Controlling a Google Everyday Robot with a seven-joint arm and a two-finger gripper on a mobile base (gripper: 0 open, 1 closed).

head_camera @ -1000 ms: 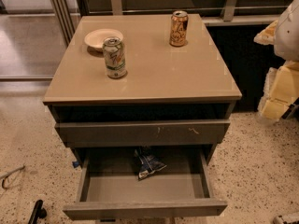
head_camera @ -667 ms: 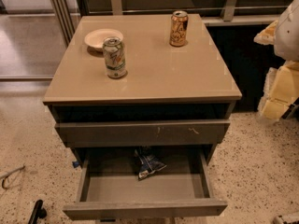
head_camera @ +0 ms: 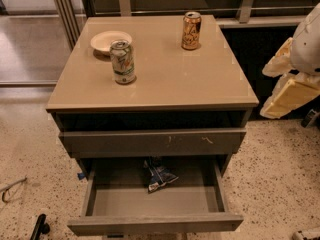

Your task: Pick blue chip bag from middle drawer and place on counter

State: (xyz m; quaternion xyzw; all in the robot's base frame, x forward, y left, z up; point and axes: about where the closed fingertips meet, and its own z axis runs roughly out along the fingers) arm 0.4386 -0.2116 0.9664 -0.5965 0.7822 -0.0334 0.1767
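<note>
Right now your gripper (head_camera: 283, 84) hangs at the right edge of the view, beside the cabinet and well above the level of the counter (head_camera: 170, 84). It is well apart from the open drawer. You see it only as white and cream parts cut off by the frame, but it is at least partly open, though you cannot tell whether it is moving, and nothing shows in its grasp.

Your target, the blue chip bag (head_camera: 159, 174), lies crumpled on the grey floor of the middle drawer (head_camera: 155, 223). The drawer is pulled out, and the bag sits near its centre, towards the back, partly tucked under the scratched drawer front (head_camera: 150, 143) above.

On the counter you have three things:
- A green-and-white drink can (head_camera: 122, 62) stands upright at front left.
- A pale shallow bowl (head_camera: 111, 40) sits just behind it.
- An orange drink can (head_camera: 191, 30) stands upright near the back, right of centre.

Speckled flooring (head_camera: 280, 174) surrounds the cabinet.
</note>
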